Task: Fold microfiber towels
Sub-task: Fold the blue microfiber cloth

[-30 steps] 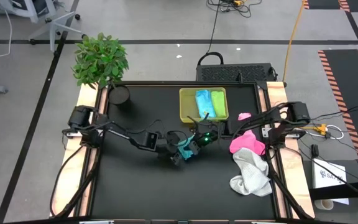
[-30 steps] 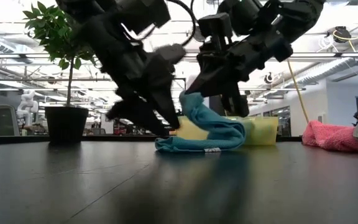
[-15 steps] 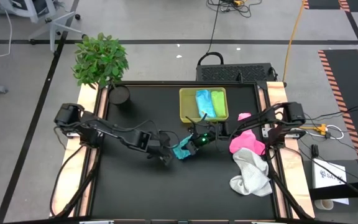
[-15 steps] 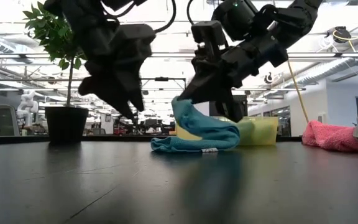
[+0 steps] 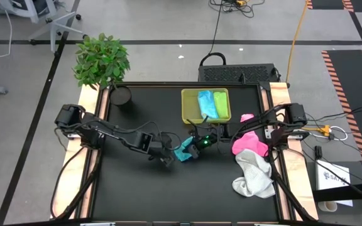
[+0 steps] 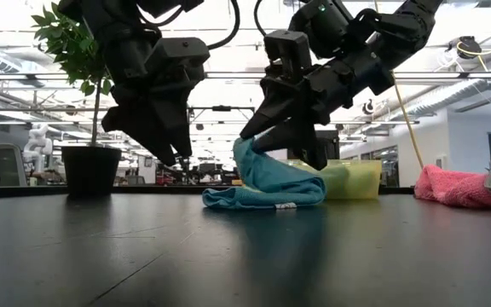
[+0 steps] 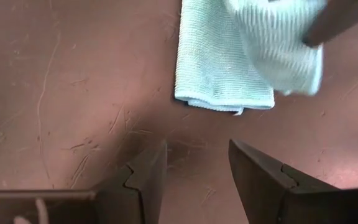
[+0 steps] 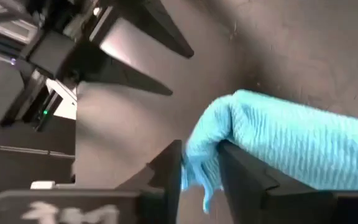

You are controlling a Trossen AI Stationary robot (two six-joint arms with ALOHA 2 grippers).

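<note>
At the centre of the high view, the soft, light teal microfiber towel [image 5: 184,152] lies half-folded and limp, one raised edge between the right gripper [image 6: 267,136]'s slightly parted fingers, best taken by edges; the left gripper [image 5: 166,158] hangs empty, jaws apart.

Five microfiber towels in all — one teal towel [image 5: 184,151] between the two hands, one pink towel [image 5: 250,143] and one white towel [image 5: 254,176] beyond the right hand [image 5: 193,144], one light blue towel [image 5: 206,104] and one lime green towel [image 5: 220,104] in the single yellow-green tray [image 5: 188,107]. One potted plant [image 5: 102,59] — past the left hand [image 5: 166,158].
</note>
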